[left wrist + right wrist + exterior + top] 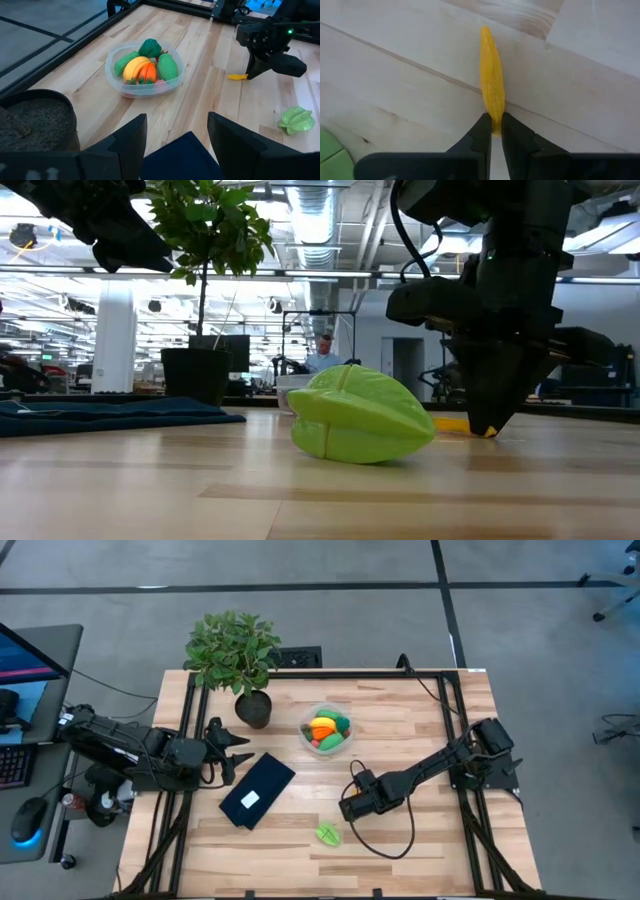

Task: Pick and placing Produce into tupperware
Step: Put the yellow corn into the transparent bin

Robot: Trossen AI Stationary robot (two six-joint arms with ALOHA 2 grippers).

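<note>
The tupperware (327, 730) (145, 72) is a round clear tub in the middle of the table. It holds orange, yellow and green produce. A ridged light-green piece (328, 833) (360, 415) lies on the wood near the near edge. A slim yellow ridged piece (491, 75) (238, 77) lies flat on the table. My right gripper (496, 122) (348, 808) (490, 425) stands over it, pointing down and shut on its end. My left gripper (177, 125) (240, 748) hangs open at the table's left, above the dark rectangle. My right gripper pinches the yellow piece's near end (494, 116) between its two fingertips (482, 131). It comes from above, pointing down, with the fingers in line with the piece's length. The piece lies flat on the wood, and its free end points away from the gripper.
A potted plant (240, 660) stands at the far left of the table, and its pot (35, 120) is close to my left gripper. A dark flat rectangle with a white label (257, 790) lies left of centre. Black frame rails (455, 700) run along the table's sides.
</note>
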